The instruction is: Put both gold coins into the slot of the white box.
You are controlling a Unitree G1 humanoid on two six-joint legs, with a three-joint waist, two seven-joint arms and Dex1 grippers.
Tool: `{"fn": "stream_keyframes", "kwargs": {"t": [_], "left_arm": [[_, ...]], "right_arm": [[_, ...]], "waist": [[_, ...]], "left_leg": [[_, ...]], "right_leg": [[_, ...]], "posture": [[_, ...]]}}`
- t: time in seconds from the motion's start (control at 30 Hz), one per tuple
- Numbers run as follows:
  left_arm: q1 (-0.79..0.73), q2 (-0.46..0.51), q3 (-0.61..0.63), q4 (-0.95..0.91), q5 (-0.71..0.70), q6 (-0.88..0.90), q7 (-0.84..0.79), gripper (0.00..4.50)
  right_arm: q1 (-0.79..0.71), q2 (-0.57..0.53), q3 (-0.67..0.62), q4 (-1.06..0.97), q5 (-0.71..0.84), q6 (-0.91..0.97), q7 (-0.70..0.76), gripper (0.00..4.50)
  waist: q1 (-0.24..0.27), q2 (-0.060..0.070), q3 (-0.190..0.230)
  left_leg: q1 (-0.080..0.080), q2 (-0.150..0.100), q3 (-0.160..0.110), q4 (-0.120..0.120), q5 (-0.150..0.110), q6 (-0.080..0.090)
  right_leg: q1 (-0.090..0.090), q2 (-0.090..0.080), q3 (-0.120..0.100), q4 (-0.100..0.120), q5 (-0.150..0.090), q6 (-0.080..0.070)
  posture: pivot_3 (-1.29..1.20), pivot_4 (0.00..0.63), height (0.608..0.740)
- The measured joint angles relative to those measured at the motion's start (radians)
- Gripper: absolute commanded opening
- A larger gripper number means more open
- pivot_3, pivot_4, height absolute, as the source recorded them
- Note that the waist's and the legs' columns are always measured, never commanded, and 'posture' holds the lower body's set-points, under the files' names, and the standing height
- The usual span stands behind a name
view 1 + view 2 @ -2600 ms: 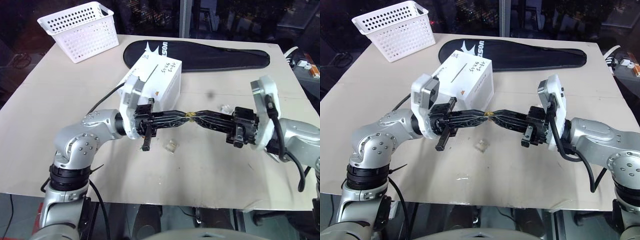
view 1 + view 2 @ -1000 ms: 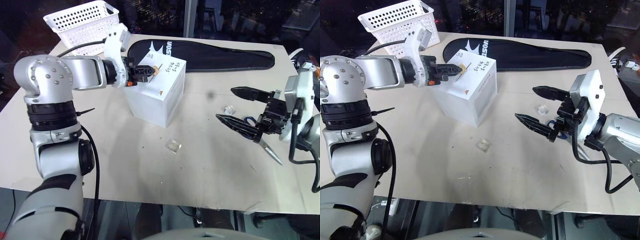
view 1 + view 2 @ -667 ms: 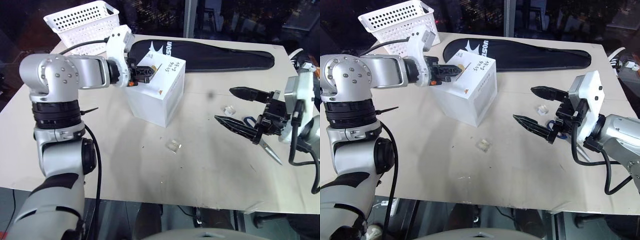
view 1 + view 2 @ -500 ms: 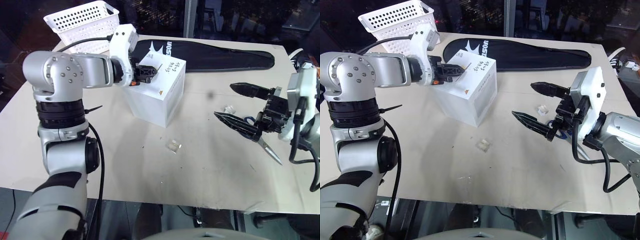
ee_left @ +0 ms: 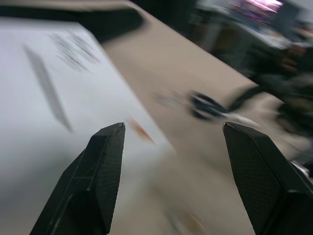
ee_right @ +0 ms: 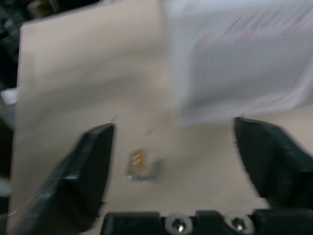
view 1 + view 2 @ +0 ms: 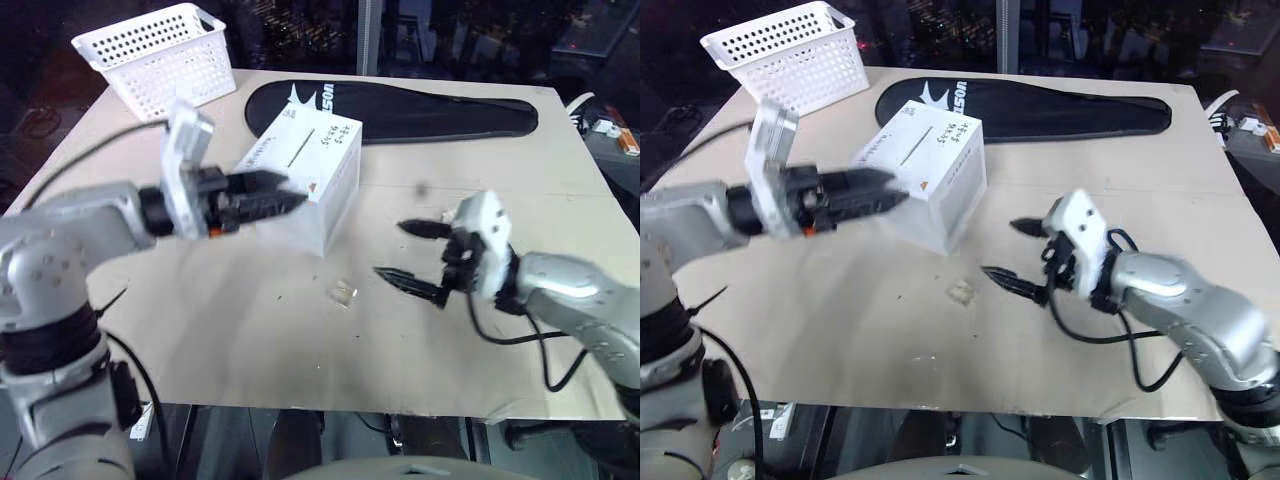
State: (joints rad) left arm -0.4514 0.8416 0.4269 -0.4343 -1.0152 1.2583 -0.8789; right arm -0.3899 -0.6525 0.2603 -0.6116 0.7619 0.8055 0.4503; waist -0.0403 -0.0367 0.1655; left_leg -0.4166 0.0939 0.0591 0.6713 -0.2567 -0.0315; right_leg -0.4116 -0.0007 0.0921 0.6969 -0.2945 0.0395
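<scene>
Fingers (image 5: 105,161) spread, slot (image 5: 46,88) blurred

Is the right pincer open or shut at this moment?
Open. The right pincer holds its two black fingers wide apart above the table, with nothing between them; its wrist view shows the same gap.
</scene>
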Motion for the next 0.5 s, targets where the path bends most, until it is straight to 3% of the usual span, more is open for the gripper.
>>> {"fn": "stream_keyframes", "kwargs": {"t": [0.03,0.23,0.33,0.4,0.43,0.5], "left_arm": [[0.054,0.018,-0.001,-0.019,0.000,-0.014,-0.041,3.27],[0.359,0.034,0.000,-0.099,0.147,-0.356,-0.238,3.27],[0.407,0.052,-0.005,-0.092,0.200,-0.459,-0.290,3.27],[0.433,0.061,-0.005,-0.091,0.218,-0.502,-0.309,3.27],[0.449,0.061,-0.005,-0.090,0.225,-0.515,-0.317,3.27],[0.476,0.063,-0.006,-0.089,0.229,-0.538,-0.327,3.27]], "right_arm": [[0.001,0.013,0.031,0.018,-0.024,0.000,0.005,2.99],[-0.034,0.090,0.104,0.133,-0.094,0.003,0.080,2.99],[-0.039,0.102,0.123,0.165,-0.127,0.009,0.117,2.16],[-0.049,0.115,0.138,0.185,-0.155,0.007,0.133,1.06],[-0.057,0.128,0.147,0.203,-0.174,0.003,0.135,0.73],[-0.061,0.149,0.159,0.229,-0.208,-0.002,0.139,0.73]], "waist": [[0.001,0.000,0.000],[0.008,0.000,0.000],[0.013,0.000,0.000],[0.011,0.000,0.000],[0.009,0.000,0.000],[0.006,0.000,0.000]], "left_leg": [[0.000,0.000,0.000,0.000,0.000,0.000],[0.000,-0.001,0.000,-0.001,0.000,0.001],[0.000,-0.001,0.000,-0.001,-0.002,0.004],[0.000,-0.001,0.000,-0.001,-0.002,0.004],[0.000,-0.001,0.000,-0.001,-0.002,0.004],[0.000,-0.001,0.000,-0.001,-0.002,0.004]], "right_leg": [[0.000,0.000,0.000,0.000,0.000,0.000],[0.000,-0.001,0.000,-0.001,0.000,-0.001],[0.000,-0.001,0.000,-0.001,0.000,-0.001],[0.000,-0.001,0.000,-0.001,0.000,-0.001],[0.000,0.000,0.000,-0.001,0.000,-0.001],[-0.001,0.000,0.000,-0.001,0.000,-0.001]], "posture": [[0.00,0.150,0.740],[0.00,0.150,0.740],[0.00,0.150,0.740],[0.00,0.150,0.740],[0.00,0.150,0.740],[0.00,0.150,0.740]]}}
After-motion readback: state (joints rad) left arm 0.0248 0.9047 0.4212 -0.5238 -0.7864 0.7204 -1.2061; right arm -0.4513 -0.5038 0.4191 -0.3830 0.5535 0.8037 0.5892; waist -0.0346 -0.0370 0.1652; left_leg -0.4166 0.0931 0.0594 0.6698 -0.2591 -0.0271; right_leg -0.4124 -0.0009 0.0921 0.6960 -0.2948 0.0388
